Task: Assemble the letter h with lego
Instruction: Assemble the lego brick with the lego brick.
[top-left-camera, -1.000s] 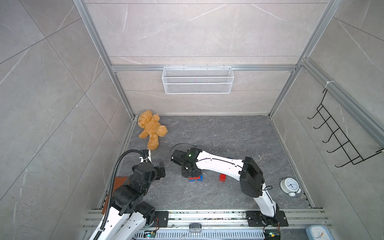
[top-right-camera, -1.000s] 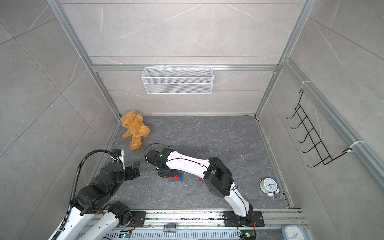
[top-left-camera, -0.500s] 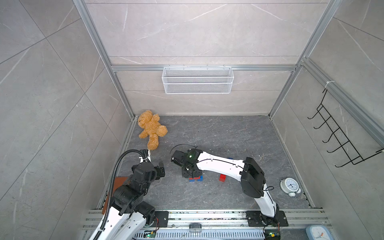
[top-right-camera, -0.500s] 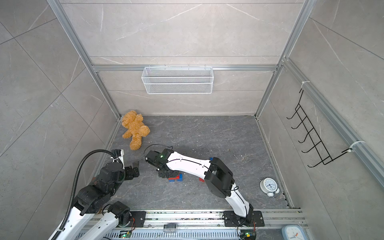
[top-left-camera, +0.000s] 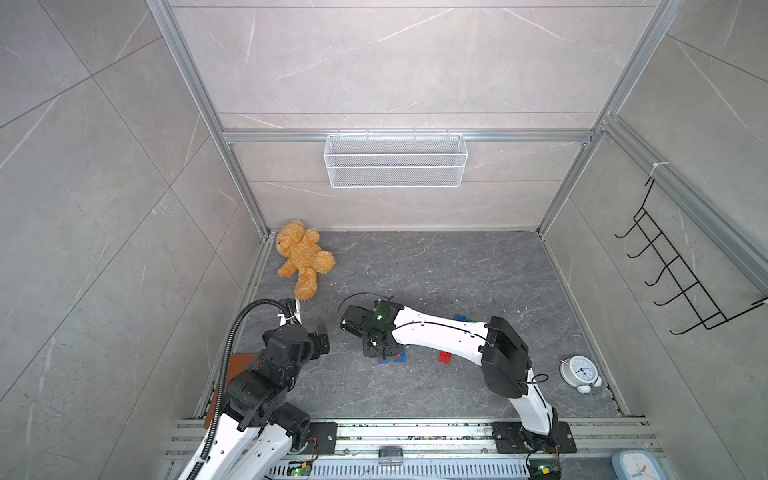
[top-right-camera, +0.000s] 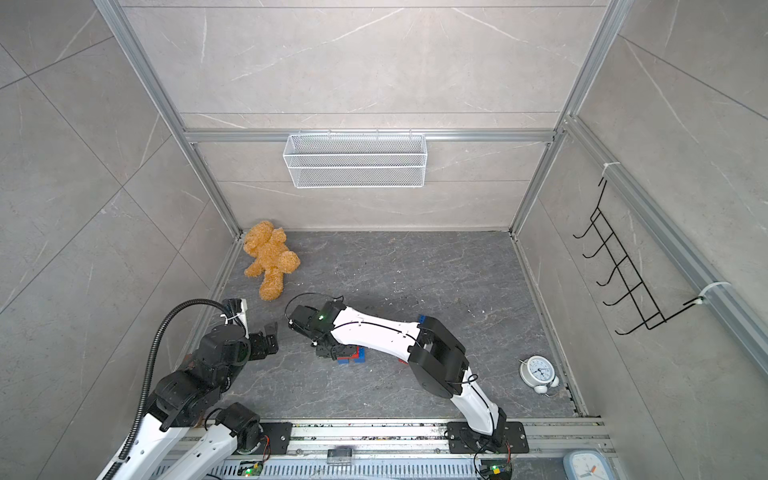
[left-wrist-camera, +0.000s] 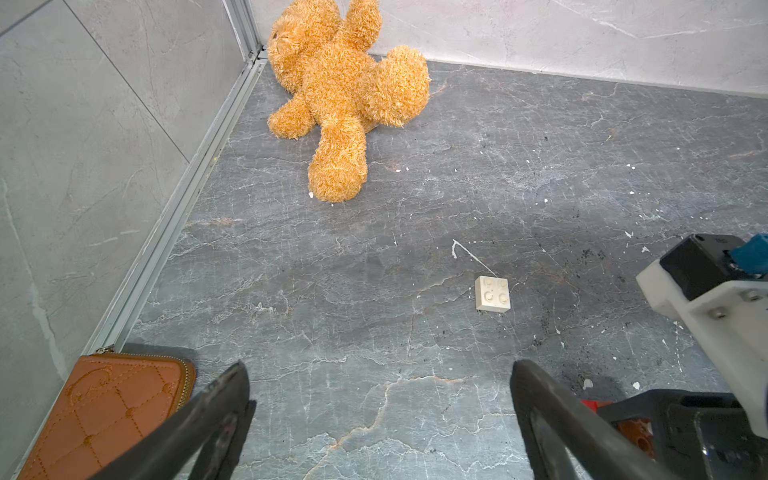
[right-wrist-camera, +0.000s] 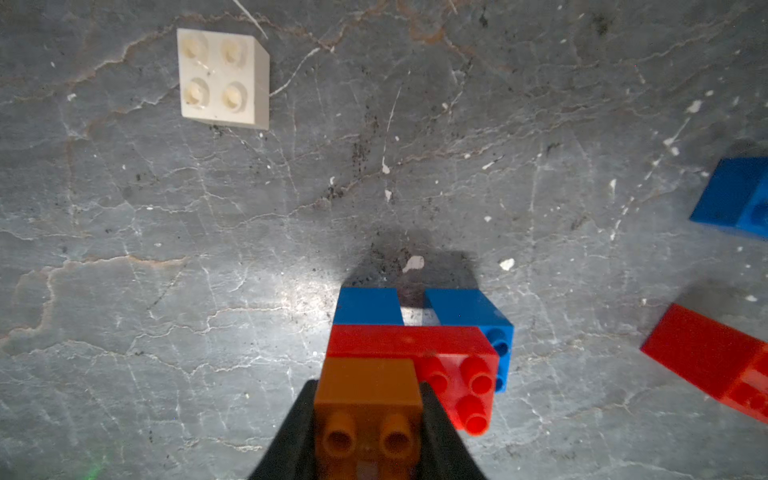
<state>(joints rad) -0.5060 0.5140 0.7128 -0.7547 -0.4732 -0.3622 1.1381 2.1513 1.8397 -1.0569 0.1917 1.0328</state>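
In the right wrist view my right gripper is shut on a brown brick. The brown brick rests against a long red brick, which joins two blue bricks. In both top views this cluster lies on the floor under my right gripper. A white brick lies loose nearby, and so do another blue brick and a red one. My left gripper hovers open and empty to the left.
A tan teddy bear lies in the back left corner. A brown wallet sits by the left wall. A white alarm clock stands at the right. A wire basket hangs on the back wall and a hook rack on the right wall.
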